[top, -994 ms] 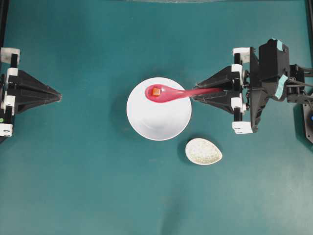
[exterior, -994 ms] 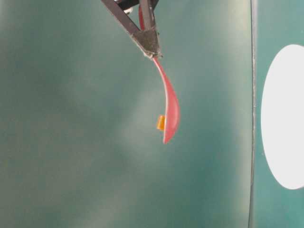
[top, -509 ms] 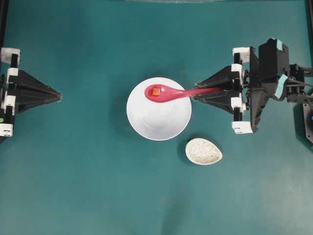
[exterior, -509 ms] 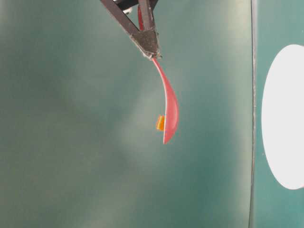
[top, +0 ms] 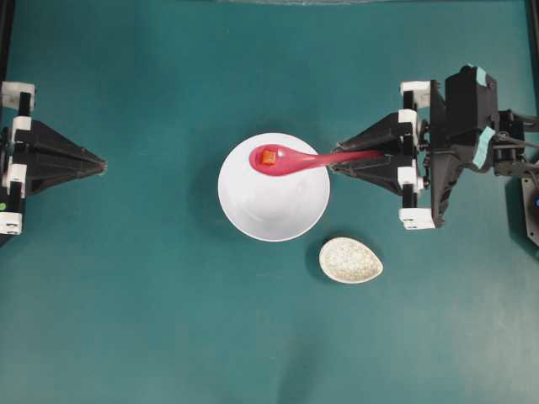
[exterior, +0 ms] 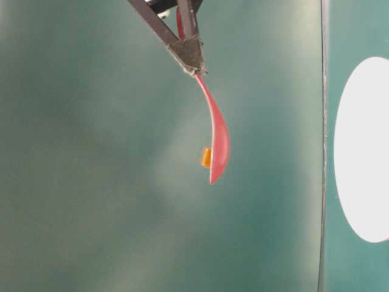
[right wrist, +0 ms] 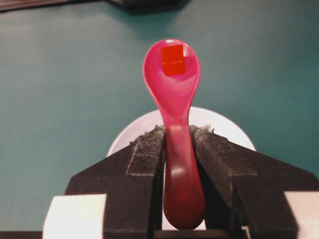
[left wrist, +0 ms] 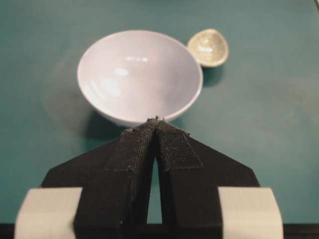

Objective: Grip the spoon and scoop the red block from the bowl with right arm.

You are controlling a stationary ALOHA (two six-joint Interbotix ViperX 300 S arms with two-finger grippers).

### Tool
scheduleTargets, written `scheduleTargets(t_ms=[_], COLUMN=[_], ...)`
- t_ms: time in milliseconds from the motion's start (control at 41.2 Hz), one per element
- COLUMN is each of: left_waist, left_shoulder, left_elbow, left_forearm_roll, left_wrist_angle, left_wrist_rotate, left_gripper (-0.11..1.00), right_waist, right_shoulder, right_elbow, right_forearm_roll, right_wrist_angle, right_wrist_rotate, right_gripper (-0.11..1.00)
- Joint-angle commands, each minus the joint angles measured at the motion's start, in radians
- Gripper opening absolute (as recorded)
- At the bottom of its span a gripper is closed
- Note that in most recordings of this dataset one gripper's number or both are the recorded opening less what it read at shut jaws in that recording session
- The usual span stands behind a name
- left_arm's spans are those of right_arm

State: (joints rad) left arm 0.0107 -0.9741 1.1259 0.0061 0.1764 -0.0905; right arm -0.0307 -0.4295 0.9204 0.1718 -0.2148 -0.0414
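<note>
Right gripper point(right wrist: 177, 132) clamped on pink spoon point(right wrist: 174, 94) handle. Red block point(right wrist: 173, 59) sitting in spoon's scoop, out past jaw tips, lifted clear above white bowl point(top: 274, 202). No change from a second ago: steady hold, scoop looks complete. Left gripper point(left wrist: 155, 121) closed, empty.

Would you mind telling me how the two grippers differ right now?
The right gripper is clamped on the spoon handle; the left gripper is shut on nothing. The right one reaches to the bowl rim, carrying the red block over it; the left sits apart at the table's edge. The right arm has teal tape patches; the left shows none. Both are black, pointed, with white blocks.
</note>
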Motion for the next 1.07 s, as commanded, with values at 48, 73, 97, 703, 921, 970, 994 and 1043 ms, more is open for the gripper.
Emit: scheduleTargets(t_ms=[48, 73, 97, 703, 921, 970, 994, 1043], left_waist=[0.002, 0.002, 0.002, 0.002, 0.002, 0.002, 0.002, 0.002], left_shoulder=[0.009, 0.009, 0.009, 0.009, 0.011, 0.011, 0.011, 0.011], left_elbow=[-0.014, -0.014, -0.014, -0.012, -0.012, -0.011, -0.011, -0.011], left_forearm_roll=[0.002, 0.002, 0.002, 0.002, 0.002, 0.002, 0.002, 0.002], left_wrist_angle=[-0.005, -0.005, -0.005, -0.011, -0.008, -0.005, -0.005, -0.005], left_wrist_rotate=[-0.002, -0.002, -0.002, -0.002, -0.002, -0.002, -0.002, -0.002], left_gripper=[0.00, 0.00, 0.00, 0.00, 0.00, 0.00, 0.00, 0.00], right_waist=[-0.002, -0.002, -0.003, -0.002, -0.002, -0.003, -0.002, -0.003], right_shoulder=[-0.014, -0.014, -0.014, -0.014, -0.014, -0.014, -0.014, -0.014], right_elbow=[-0.028, -0.028, -0.028, -0.029, -0.029, -0.028, -0.029, -0.029], right_forearm_roll=[0.002, 0.002, 0.002, 0.018, 0.021, 0.025, 0.026, 0.031], right_wrist_angle=[-0.005, -0.005, -0.005, 0.014, 0.014, 0.014, 0.014, 0.018], right_wrist_rotate=[0.002, 0.003, 0.003, 0.005, 0.005, 0.005, 0.005, 0.005], right_gripper=[0.24, 0.24, 0.24, 0.24, 0.24, 0.24, 0.24, 0.24])
